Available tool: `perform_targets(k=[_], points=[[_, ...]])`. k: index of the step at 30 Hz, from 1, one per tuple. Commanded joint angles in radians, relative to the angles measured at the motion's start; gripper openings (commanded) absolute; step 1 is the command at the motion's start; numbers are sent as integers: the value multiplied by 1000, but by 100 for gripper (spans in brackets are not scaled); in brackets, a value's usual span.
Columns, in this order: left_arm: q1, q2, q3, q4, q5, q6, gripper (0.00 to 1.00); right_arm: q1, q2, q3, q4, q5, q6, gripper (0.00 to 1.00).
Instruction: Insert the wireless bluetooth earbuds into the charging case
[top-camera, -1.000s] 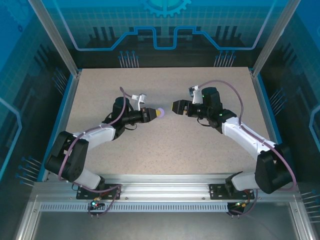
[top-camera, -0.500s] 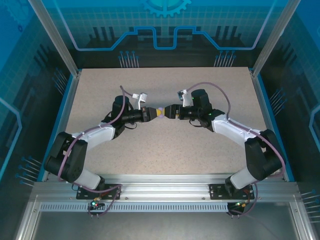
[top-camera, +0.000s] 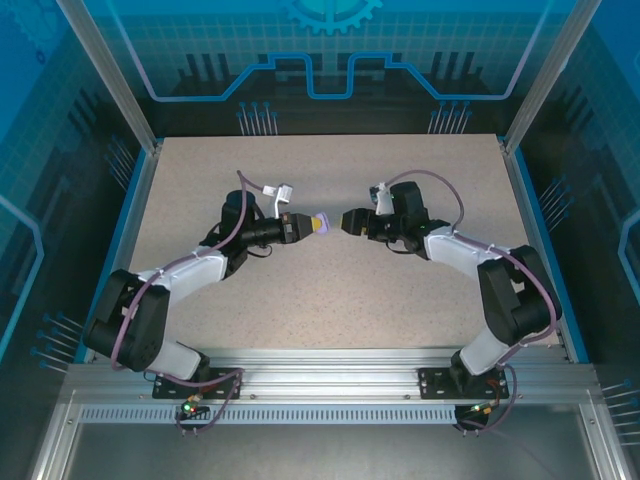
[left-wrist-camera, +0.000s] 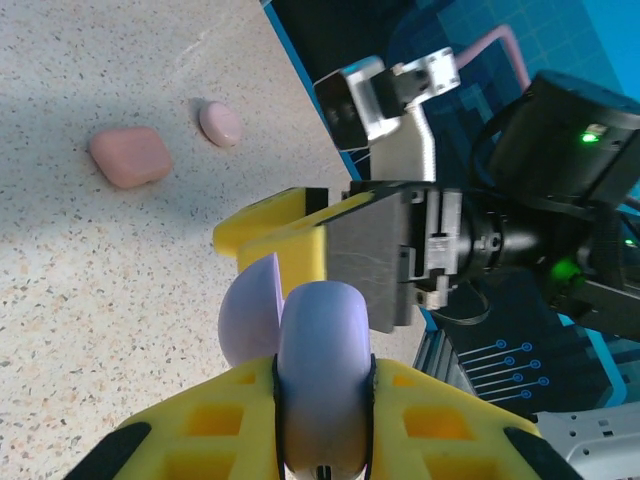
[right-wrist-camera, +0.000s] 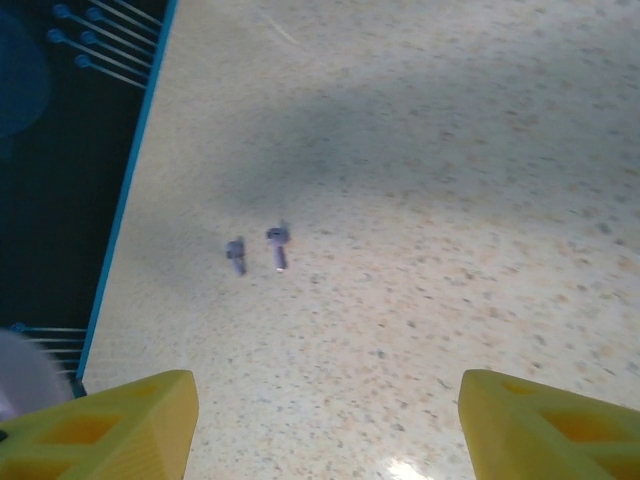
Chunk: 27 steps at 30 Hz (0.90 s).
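The left gripper (top-camera: 313, 226) is reaching toward the middle of the table (top-camera: 330, 300), and its yellow fingers (left-wrist-camera: 440, 425) are clamping a lavender case (left-wrist-camera: 323, 350) between them. The case is standing above the table, clear of it, with its lid (left-wrist-camera: 248, 315) hinging open on the left side in the left wrist view. In that same view a pink case (left-wrist-camera: 130, 156) is lying flat on the table to the upper left of the lavender case, well apart from it. A smaller pink pebble shape (left-wrist-camera: 221, 123) is sitting just past the pink one; what it is cannot be told.

To the right of the lavender case, the right gripper (top-camera: 347, 222) is facing it tip to tip, very near. It is not touching the case. Its fingers are standing wide apart and are gripping nothing; in the right wrist view only table is showing between them.

Two lavender earbuds (right-wrist-camera: 277, 246) are lying side by side on the table, apart from the lavender case and not in it. A blurred edge of the case is showing at the lower left of the right wrist view.
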Motion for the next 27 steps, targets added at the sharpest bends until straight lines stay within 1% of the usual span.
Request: perform_targets(k=[1,4,7,11,13,14,20,27], points=[[1,-25,20,21,27,12,0,-11,-33,-13,0,-10,16,70],[1,-22,14,30,27,10,0,-12,-95,-27,-2,-44,13,71],[0,-19,9,41,33,7,0,-11,-136,-46,36,-115,22,71],[1,-16,9,60,44,-2,0,-1,-139,-39,80,-185,27,71],[1,-13,12,59,55,-4,0,4,-128,-39,102,-214,28,69],[0,-11,16,57,60,-4,0,7,-120,-11,106,-224,27,68],[1,-10,21,82,76,-26,0,26,-77,30,100,-248,18,62],[0,-9,25,97,85,-39,0,39,-39,30,106,-238,20,56]])
